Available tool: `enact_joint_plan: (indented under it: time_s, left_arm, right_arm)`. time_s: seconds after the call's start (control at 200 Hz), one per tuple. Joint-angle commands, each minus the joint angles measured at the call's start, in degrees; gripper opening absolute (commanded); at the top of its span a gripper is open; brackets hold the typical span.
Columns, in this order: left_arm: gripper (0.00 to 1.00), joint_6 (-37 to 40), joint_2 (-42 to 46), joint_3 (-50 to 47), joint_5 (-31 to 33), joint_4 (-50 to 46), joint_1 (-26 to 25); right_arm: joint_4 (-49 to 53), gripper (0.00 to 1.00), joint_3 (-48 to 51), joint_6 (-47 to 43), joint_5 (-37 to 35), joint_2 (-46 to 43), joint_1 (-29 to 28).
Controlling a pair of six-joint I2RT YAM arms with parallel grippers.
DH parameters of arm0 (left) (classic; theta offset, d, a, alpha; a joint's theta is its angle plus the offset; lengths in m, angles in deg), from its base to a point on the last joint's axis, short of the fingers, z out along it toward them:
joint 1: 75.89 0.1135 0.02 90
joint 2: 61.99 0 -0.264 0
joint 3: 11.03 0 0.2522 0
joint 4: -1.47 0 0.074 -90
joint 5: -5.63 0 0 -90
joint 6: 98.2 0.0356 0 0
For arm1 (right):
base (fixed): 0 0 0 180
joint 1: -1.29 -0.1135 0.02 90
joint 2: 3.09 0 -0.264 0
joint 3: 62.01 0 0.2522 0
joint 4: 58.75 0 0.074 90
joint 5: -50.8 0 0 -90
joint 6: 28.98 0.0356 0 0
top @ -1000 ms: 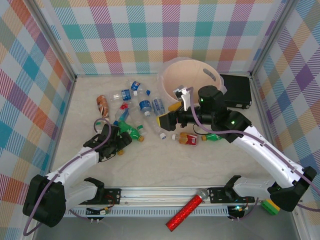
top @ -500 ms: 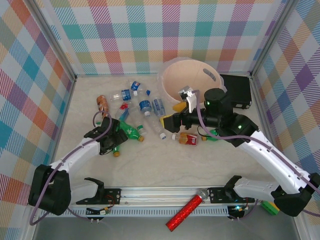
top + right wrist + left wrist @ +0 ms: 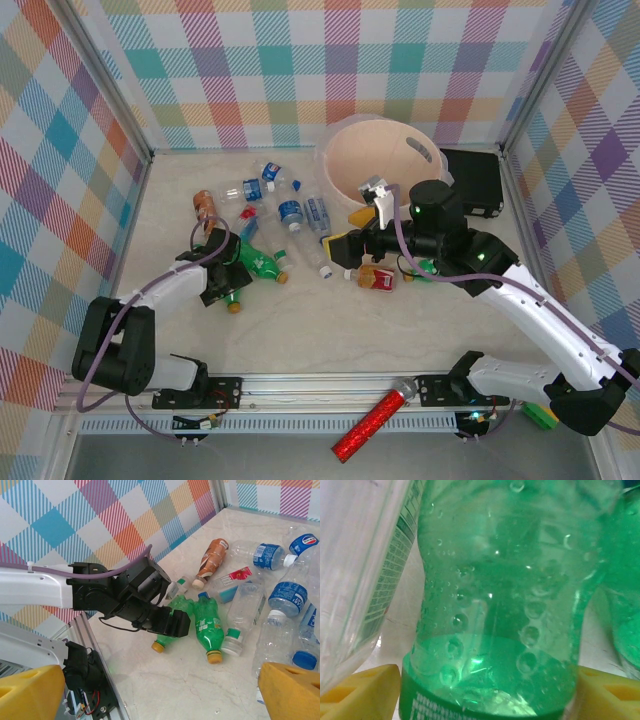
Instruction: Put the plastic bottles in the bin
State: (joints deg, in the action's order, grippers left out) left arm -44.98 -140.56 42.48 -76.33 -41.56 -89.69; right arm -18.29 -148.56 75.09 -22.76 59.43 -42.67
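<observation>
1. L arm reached across the counter (image 3: 320,320). The left tool (image 3: 228,283) was low at a green bottle (image 3: 235,292) lying on its side, orange cap towards the near edge.
2. L wrist view: the green bottle (image 3: 495,605) sat betw. the two yellow fingers (image 3: 360,685), one at each side of its labelled end. Pads looked right at the bottle's walls. Couldn't tell whether it was clamped or just bracketed.
3. R wrist view: the black left tool (image 3: 172,622) was over that green bottle (image 3: 165,639), w/ a second green bottle (image 3: 207,625) just beside it.
4. The right tool (image 3: 347,230) hung above the counter nr the bin's front, jaws wide apart, nothing betw. them. R wrist view showed the same: right tool (image 3: 161,692) w/ yellow tips at both lower corners.
5. The bin (image 3: 365,160) stood at the far side, R of centre. A black case (image 3: 475,180) lay just R of it.
6. The rest of the bottles lay on the counter L of and in front of the bin: blue-label bottles (image 3: 290,212) in a loose cluster, a brown bottle (image 3: 205,208) furthest L, a red-label bottle (image 3: 375,278) under the R arm.
7. A red glitter tube (image 3: 372,422) lay at the near rail, well apart from the bottles.
</observation>
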Motion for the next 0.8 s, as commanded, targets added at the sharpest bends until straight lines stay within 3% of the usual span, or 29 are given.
enact_joint_plan:
  time_s: [0.0,0.09,0.205,0.535,0.795]
  left_arm:
    - [0.81,1.0,-0.9,0.5,-0.5,1.4,0.8]
    - [0.79,0.9,-1.5,0.2,-0.9,2.6,0.8]
    - [0.67,1.3,-1.8,-0.7,-1.7,4.0,0.9]
    - [0.6,2.2,4.5,-2.2,-1.8,1.3,0.9]
    - [0.6,2.8,13.7,-0.6,-2.2,-3.6,0.7]
  right_arm:
    - [0.5,0.99,-0.8,-1.3,-0.1,0.1,-0.3]
    - [1.3,0.99,-2.1,-1.2,0.3,1.3,-0.3]
    - [1.7,0.99,-3.1,-0.4,0.5,2.5,-0.4]
    - [0.7,0.99,-3.7,1.3,0.0,3.1,-0.3]
    - [0.1,0.99,-4.5,2.1,0.9,4.0,-0.3]
